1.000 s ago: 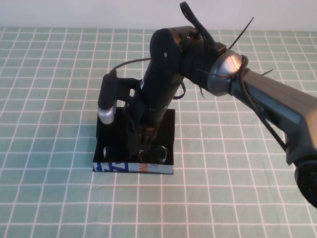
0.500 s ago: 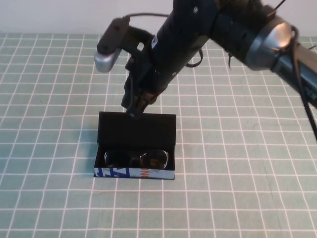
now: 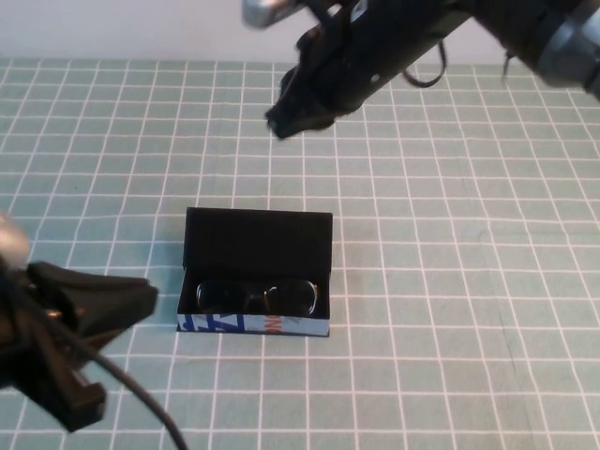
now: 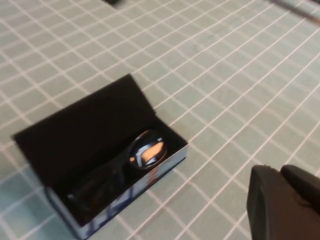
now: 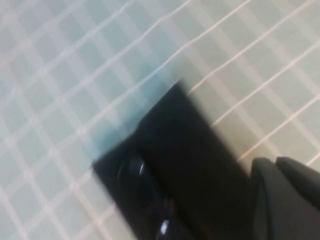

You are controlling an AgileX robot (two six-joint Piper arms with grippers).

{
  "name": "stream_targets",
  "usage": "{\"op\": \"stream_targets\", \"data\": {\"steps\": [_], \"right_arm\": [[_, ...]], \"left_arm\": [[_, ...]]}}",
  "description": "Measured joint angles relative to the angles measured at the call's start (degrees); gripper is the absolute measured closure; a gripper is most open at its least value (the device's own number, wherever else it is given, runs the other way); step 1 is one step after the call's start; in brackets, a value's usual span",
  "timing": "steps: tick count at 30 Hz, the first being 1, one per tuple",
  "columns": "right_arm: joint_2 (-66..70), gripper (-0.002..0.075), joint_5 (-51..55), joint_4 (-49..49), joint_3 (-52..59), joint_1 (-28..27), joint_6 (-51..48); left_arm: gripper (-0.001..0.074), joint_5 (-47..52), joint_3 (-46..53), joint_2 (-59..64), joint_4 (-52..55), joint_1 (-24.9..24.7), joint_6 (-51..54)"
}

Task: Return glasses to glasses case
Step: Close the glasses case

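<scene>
The glasses case [image 3: 257, 242] stands open in the middle of the table, lid up at the back, its blue printed front facing me. The black glasses [image 3: 258, 297] lie inside it. My right gripper [image 3: 279, 122] is shut and empty, raised well above and behind the case. My left gripper [image 3: 148, 300] is shut and empty, raised well above the table at the front left, just left of the case. The left wrist view shows the case [image 4: 85, 130] with the glasses [image 4: 145, 152] in it. The right wrist view shows the case [image 5: 195, 150] and the glasses [image 5: 134, 171] blurred.
The table [image 3: 450, 309] is covered by a green cloth with a white grid. A pale wall [image 3: 112, 28] runs along the back edge. The right arm's dark body [image 3: 394, 47] hangs over the back of the table.
My right gripper has risen out of the case and moved back and up, leaving the glasses inside. My left arm has come into view at the front left.
</scene>
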Motion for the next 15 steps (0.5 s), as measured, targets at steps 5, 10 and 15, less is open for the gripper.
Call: {"op": "stream_targets", "data": {"steps": [5,10,15], "right_arm": [[0.10,0.0737,-5.33,4.51,0.00,-4.38,4.97],[2.89,0.0737,-5.57,6.14,0.00,-5.00,5.29],[6.85,0.0737,-5.06,8.71,0.00,-5.00,4.62]], "left_arm": [[0.0733,-8.98,7.64,5.57,-11.42,0.00,6.35],[0.0734,-12.87,10.81,11.22,-13.18,0.00,7.48],[0.0733,-13.39,10.95,18.53,-13.53,0.00,9.40]]}}
